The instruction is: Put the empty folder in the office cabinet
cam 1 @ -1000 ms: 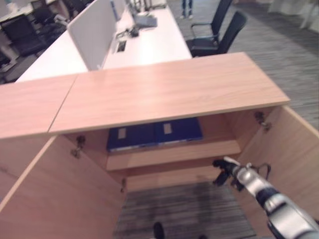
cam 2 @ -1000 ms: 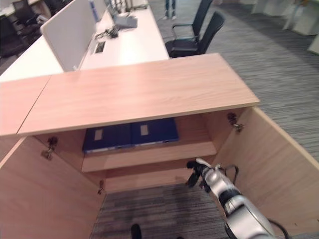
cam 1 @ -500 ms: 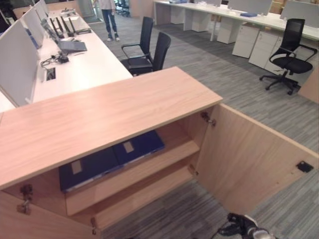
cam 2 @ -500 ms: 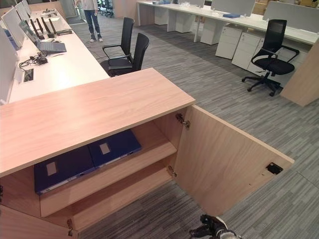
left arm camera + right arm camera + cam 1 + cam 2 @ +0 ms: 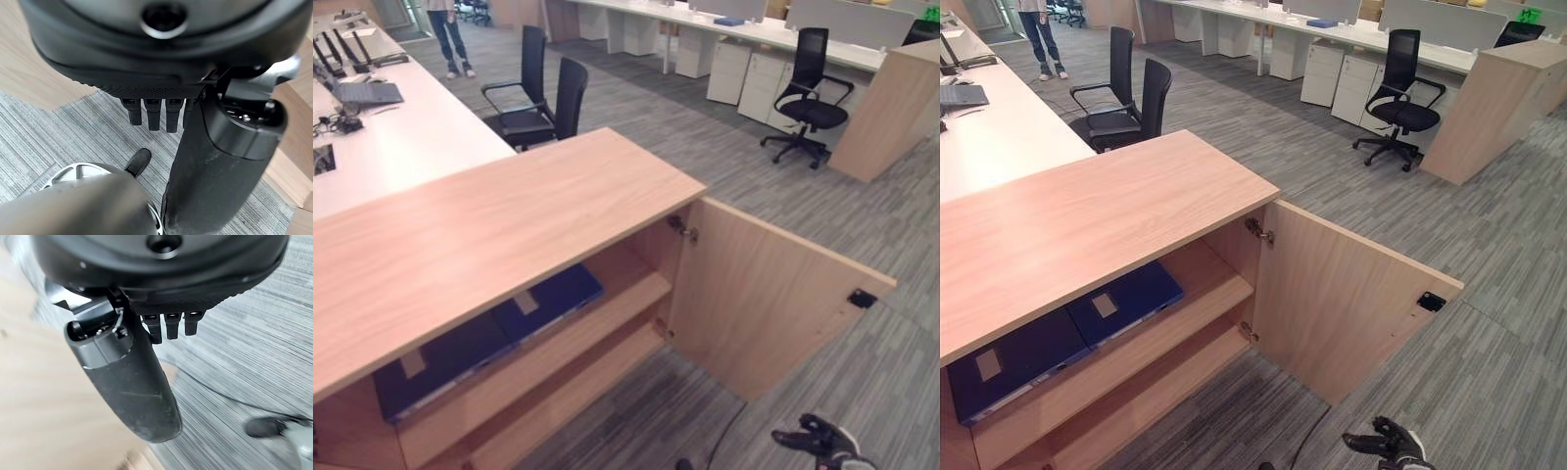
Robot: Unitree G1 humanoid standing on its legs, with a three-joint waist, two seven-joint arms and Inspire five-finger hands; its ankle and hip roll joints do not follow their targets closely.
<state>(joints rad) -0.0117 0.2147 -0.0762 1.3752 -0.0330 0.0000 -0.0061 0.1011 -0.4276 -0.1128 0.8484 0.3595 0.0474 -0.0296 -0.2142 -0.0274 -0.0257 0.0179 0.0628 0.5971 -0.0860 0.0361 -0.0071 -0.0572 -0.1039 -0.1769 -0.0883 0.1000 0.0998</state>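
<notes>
My right robot hand (image 5: 1393, 446) hangs empty with fingers loosely spread, below the open cabinet door (image 5: 1347, 294), while the blue folders (image 5: 1058, 333) already lie on the shelf (image 5: 1205, 299) far to its left; swinging up carelessly could knock that door.

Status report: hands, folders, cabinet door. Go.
Right hand open, empty, low over the carpet beside the cabinet door. Left hand open, empty. Two blue folders flat on the upper shelf; door wide open.
</notes>
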